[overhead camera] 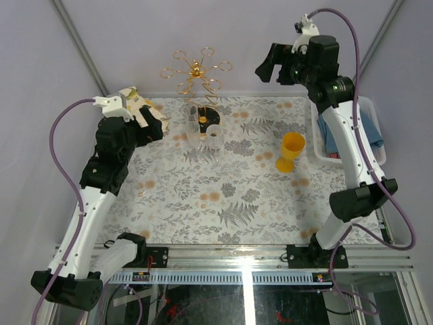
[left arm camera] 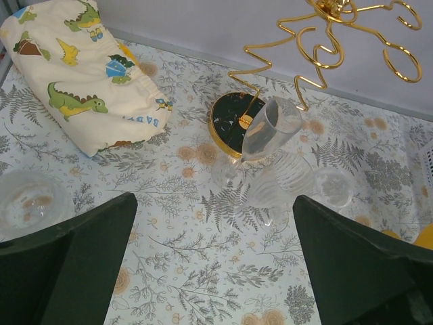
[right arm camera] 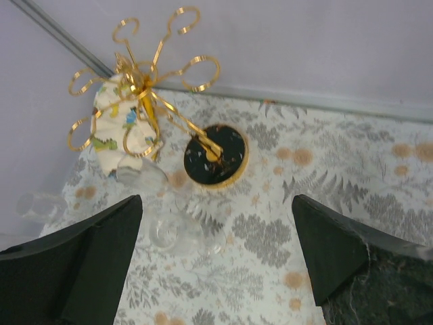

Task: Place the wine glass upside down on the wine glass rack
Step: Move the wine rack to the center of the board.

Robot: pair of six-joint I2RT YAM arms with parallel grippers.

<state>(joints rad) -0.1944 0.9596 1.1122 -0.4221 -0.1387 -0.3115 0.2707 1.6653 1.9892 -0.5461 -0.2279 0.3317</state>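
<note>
Seen from above, a bench [overhead camera: 223,203] covered in a cloth printed with grey ferns and orange flowers. At its far edge stands the rack [overhead camera: 196,70]. It is made of thin, shiny gold wire, with a central pole, a crown of looped arms ending in open rings, and a round black base with a gold rim.

The wine glass [left arm camera: 270,125] is tall, clear and smooth. It stands upright on the bench just beside the base on its near side, below the crown and not hung on it. A ribbed glass [left arm camera: 292,175], also clear, stands just beside it.

A yellow goblet [overhead camera: 291,152], opaque and stemmed, stands alone to the right, well apart from the rack. A soft cream bundle [left arm camera: 81,74] printed with dinosaurs lies in the far left corner. A small clear cup [left arm camera: 27,200] sits near the bundle. At the right edge, a white basket [overhead camera: 380,157] holds a blue cloth [overhead camera: 371,128].

The left claw [overhead camera: 149,122] hangs near the bundle, left of the glasses, with its dark fingers spread wide and nothing between them. The right claw [overhead camera: 270,64] is raised high to the right of the crown. It too is spread wide and holds nothing.
</note>
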